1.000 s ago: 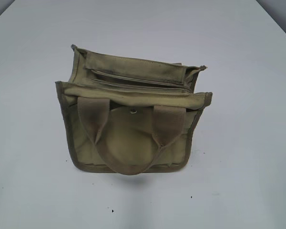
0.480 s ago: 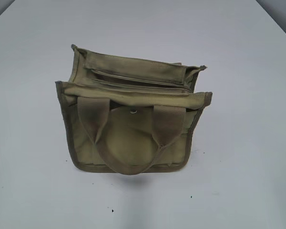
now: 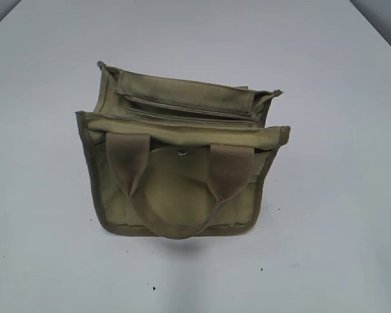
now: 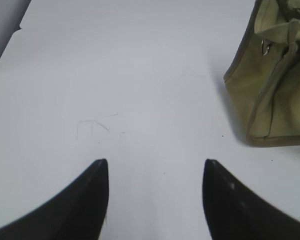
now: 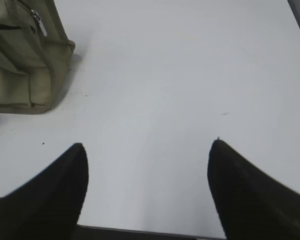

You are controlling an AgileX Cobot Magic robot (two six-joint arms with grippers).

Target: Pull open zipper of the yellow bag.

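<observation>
The yellow bag (image 3: 182, 189) looks like matt woven canvas with webbing handles (image 3: 127, 163); zipper (image 3: 182, 107) pull shiny metal (image 5: 38, 22), table (image 3: 332, 195) smooth matt white.

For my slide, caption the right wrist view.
Open right gripper hovers over white table, yellow bag and zipper pull at upper left.

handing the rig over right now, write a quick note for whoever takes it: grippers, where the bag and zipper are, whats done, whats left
Left gripper: open, empty, hovering over bare table, with the bag off to its right.
Right gripper: open, empty, over bare table, with the bag off to its left.
Yellow bag: standing mid-table, handles flopped toward the camera, neither gripper touching it.
Zipper: runs along the top of the bag; the silver pull tab shows at the bag's end in the right wrist view.
Done: nothing yet on the bag.
Left: steady the bag, grip the pull tab, draw the zipper open.
</observation>
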